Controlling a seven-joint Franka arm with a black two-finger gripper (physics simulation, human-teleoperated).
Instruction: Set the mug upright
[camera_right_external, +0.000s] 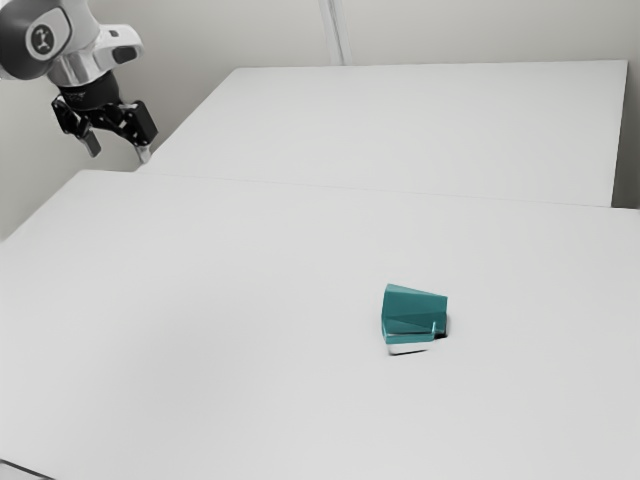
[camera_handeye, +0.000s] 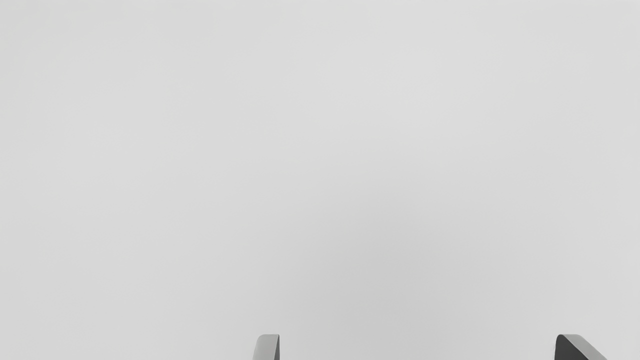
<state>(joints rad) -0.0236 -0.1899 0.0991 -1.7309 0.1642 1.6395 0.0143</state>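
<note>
Nearest the camera, can make out a thin dark line (camera_right_external: 26, 470) slanting across the bottom left corner of the exterior view, by the white table (camera_right_external: 220, 330). Beyond it, find the teal mug (camera_right_external: 415, 312) lying tipped over on its side on the table, well in from the far edge and toward the exterior view's right, well apart from the far left corner. Can see flat facets along its side and a wider end facing the exterior view's left, but cannot tell about the handle. Have the gripper (camera_right_external: 119, 153) up near the table's far left corner, as seen in the exterior view, pointing downward and well apart from the mug. Can see the fingertips (camera_handeye: 268, 346) in the wrist view, spread wide with a broad gap between them, gripping nothing, before a plain pale surface (camera_handeye: 150, 150) with a soft grey shadow (camera_handeye: 390, 255) on it. Note also, past the table's far edge, a second white surface (camera_right_external: 400, 130), and behind that a pale wall (camera_right_external: 480, 30) with a narrow vertical strip (camera_right_external: 335, 30) running down it.
</note>
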